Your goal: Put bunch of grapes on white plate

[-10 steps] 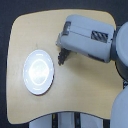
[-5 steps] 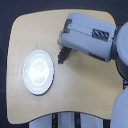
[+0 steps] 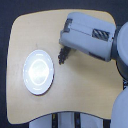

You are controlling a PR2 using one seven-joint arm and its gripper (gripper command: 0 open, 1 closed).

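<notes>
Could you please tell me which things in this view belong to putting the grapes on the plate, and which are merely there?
Belonging to the job:
- the small dark purple-black bunch of grapes, at the tip of the robot's hand
- the round glossy white plate, bare, on the exterior view's left of the grapes

Merely there:
- the light wooden table; nothing else lies on it

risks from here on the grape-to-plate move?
1. The bunch of grapes hangs right under the gripper, whose body hides the jaws. It is gripped, but it could still drop.
2. The bunch is off the white plate, held above the tan table to the plate's right in the exterior view. A weak hold could drop it short of the rim.
</notes>
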